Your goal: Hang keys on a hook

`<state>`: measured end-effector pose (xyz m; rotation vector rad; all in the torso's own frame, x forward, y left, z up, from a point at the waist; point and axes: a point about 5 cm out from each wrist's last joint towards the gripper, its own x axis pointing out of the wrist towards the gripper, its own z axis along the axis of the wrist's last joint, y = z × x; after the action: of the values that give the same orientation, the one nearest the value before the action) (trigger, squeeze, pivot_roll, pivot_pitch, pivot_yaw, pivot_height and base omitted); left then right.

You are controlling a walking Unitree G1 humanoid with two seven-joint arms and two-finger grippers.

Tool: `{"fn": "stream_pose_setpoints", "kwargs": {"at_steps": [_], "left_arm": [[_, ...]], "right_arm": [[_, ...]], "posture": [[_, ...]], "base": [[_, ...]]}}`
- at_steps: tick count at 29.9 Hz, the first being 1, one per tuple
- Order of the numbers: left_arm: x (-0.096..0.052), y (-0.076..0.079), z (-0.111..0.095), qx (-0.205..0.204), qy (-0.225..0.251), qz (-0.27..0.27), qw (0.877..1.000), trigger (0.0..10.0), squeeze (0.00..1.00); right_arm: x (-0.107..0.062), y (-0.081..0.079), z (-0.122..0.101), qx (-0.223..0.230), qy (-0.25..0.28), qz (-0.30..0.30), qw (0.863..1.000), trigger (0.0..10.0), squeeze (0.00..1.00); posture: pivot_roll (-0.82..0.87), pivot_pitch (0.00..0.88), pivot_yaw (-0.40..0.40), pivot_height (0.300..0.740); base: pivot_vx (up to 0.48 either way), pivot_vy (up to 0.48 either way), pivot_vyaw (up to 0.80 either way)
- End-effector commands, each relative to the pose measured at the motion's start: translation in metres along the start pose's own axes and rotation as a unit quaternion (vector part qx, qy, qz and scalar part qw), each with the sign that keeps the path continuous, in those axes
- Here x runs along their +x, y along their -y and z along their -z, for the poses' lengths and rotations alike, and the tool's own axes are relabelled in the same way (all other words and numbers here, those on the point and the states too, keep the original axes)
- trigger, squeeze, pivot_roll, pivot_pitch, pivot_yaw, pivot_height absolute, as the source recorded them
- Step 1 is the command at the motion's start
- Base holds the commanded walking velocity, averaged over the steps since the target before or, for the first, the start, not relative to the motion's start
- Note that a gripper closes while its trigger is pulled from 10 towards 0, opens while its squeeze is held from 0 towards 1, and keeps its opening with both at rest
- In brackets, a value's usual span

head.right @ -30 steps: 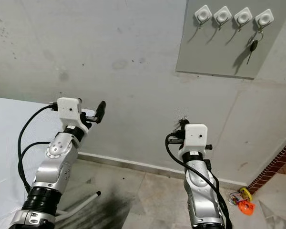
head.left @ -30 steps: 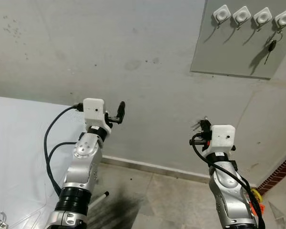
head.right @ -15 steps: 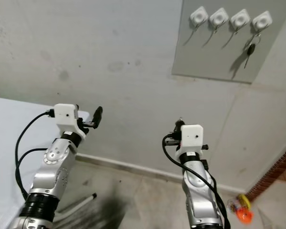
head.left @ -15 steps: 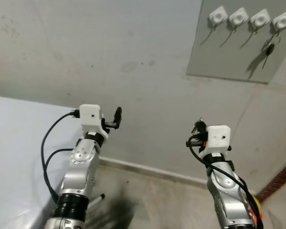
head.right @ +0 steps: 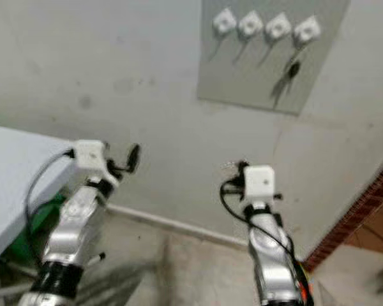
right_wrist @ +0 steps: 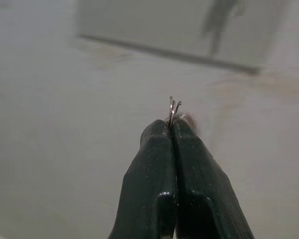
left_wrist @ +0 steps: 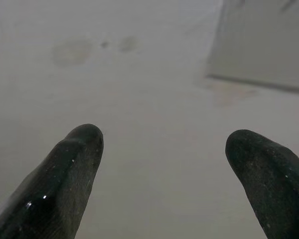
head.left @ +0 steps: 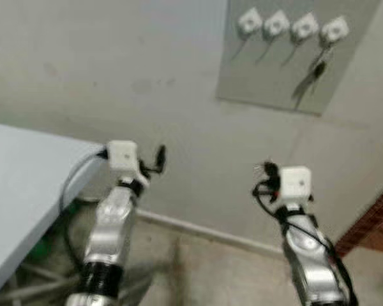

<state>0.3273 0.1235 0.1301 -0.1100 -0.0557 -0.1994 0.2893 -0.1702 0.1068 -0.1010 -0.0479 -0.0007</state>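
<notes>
Grey concrete wall [head.left: 115, 57] stands before me, with a pale surface [head.left: 19, 172] off to my left. From my right end effector [right_wrist: 172, 118] outward: its two black fingers [right_wrist: 154, 164] are pressed tight together, pinching a thin metal key ring [right_wrist: 173, 107] whose wire loops poke out just past the tips. That arm is raised toward the wall, the end effector [head.left: 268, 171] sitting low and well apart from the hooks. My left end effector [left_wrist: 164, 149] is held up too, its fingers [left_wrist: 74, 164] spread apart with nothing between them, facing bare wall. Higher up on the wall to my right is a grey panel [head.left: 262, 83] carrying a row of four white hooks [head.left: 290, 25]. One set of keys [head.left: 313, 71] already hangs from the rightmost hook [head.left: 335, 29], dangling against the panel. Below the wall runs a tiled floor [head.left: 204, 268], with brickwork [head.left: 370, 223] at my far right. Both head views are blurred
</notes>
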Motion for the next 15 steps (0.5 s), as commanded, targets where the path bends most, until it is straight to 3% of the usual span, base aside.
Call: {"fn": "stream_pose_setpoints", "kwargs": {"at_steps": [1,5,8,9,15], "left_arm": [[-0.0010,-0.0091,-0.0030,0.004,0.003,-0.015,1.000,10.0,0.00],[-0.0009,-0.0086,-0.0027,0.004,0.002,-0.014,1.000,10.0,0.00],[-0.0005,-0.0084,-0.0014,-0.002,-0.003,-0.020,1.000,10.0,0.00],[-0.0002,-0.0086,-0.0003,-0.021,-0.005,-0.029,0.999,10.0,0.00],[-0.0001,-0.0054,0.0010,-0.019,-0.014,-0.026,0.999,10.0,0.00]], "right_arm": [[0.0021,-0.0086,-0.0075,0.011,0.014,-0.013,1.000,10.0,0.00],[0.0016,-0.0088,-0.0077,0.010,0.014,-0.012,1.000,10.0,0.00],[0.0013,-0.0086,-0.0077,0.010,0.013,-0.013,1.000,10.0,0.00],[0.0011,-0.0081,-0.0076,0.010,0.012,-0.012,1.000,10.0,0.00],[0.0004,-0.0077,-0.0070,0.011,0.008,-0.011,1.000,10.0,0.00]], "posture": [[-0.02,0.000,0.005,0.740],[-0.02,0.000,0.005,0.740],[-0.02,0.000,0.003,0.740],[-0.02,0.000,0.003,0.740],[-0.02,0.000,0.001,0.740]], "base": [[0.000,-0.307,0.00],[0.000,-0.304,0.00],[0.000,0.000,0.00],[0.000,0.000,0.00],[0.000,0.000,0.00]]}}
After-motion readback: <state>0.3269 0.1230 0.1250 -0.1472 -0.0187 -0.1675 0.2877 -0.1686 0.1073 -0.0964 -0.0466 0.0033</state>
